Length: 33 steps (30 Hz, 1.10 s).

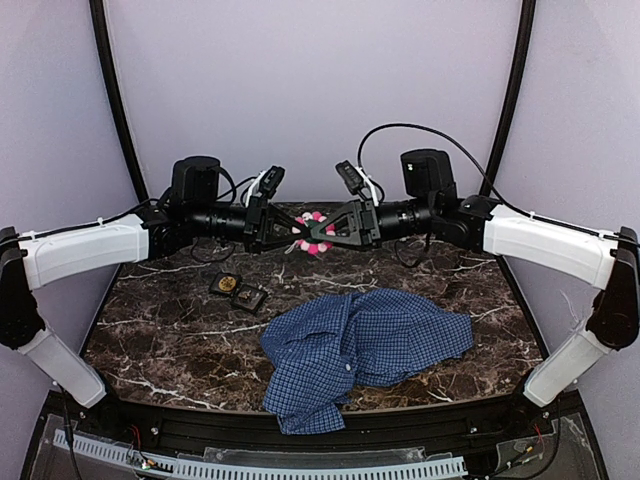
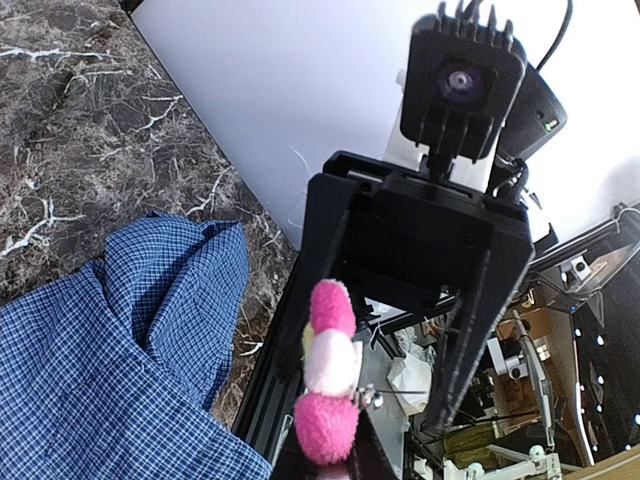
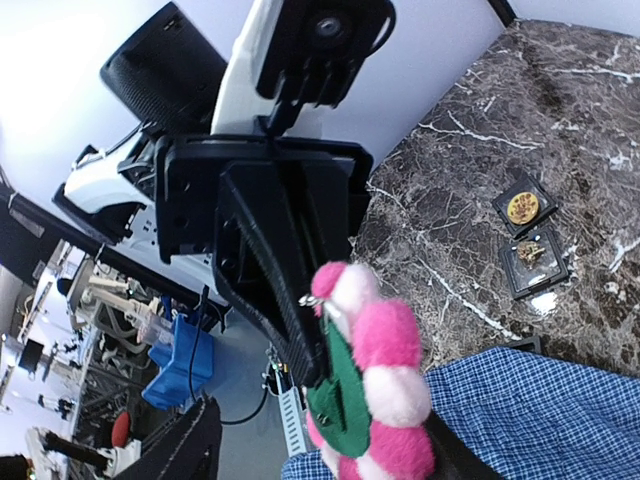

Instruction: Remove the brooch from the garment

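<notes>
Pinching the pink-and-white pompom brooch [image 1: 314,234] with fingers pressed together, the left end effector [image 1: 292,233] is holding it aloft, evidently for carrying off, while the right end effector [image 2: 375,380] is standing spread around it and the blue checked shirt [image 1: 370,345] is lying crumpled on the desk [image 1: 160,325], well apart below.

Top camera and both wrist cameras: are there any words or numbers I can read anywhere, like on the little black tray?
No words, numbers or labels can be read in any view.
The round gold piece in the black tray has a pattern, too small to tell whether it holds letters.
The pom-pom brooch and the blue checked shirt show no writing.
</notes>
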### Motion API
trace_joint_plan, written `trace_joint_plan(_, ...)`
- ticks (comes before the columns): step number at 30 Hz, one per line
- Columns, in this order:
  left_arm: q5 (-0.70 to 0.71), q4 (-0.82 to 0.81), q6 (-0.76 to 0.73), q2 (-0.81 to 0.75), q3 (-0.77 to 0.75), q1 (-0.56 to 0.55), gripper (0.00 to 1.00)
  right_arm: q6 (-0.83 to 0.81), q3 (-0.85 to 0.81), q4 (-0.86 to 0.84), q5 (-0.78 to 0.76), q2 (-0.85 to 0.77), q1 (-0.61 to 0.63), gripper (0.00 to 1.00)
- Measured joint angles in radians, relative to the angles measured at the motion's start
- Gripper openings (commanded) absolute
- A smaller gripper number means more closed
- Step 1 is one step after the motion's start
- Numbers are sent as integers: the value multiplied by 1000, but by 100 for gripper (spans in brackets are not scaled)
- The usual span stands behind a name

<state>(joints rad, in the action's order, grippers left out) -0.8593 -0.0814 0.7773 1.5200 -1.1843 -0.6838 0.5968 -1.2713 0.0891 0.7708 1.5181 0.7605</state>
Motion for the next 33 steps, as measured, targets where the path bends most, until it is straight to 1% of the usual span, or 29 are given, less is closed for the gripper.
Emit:
trace_joint_plan(2,-1,-5,2,0,0,0,1,7,17,-14,11,-15,0,67)
trace_joint_plan(9,-17,-24,4,0,0,0,1,27,60,-63,22,-57,-8,66)
trace_joint_plan(11,-27,-30,4,0,0,-2,1,32,64,-77,39,-57,-9,63)
trace_joint_plan(17,-113,-78,7,4,2,-2,1,40,64,-113,120,-51,-14,50)
trace_joint_plan(23,-164,-63,-29,7,2,-2,1,50,61,-123,187,-27,-14,39)
trace_joint_plan(30,-187,-2,-83,14,-11,-2,1,36,35,-105,207,7,-12,37)
trace_joint_plan(33,-193,9,-92,17,-11,-2,1,28,25,-96,208,18,-10,33)
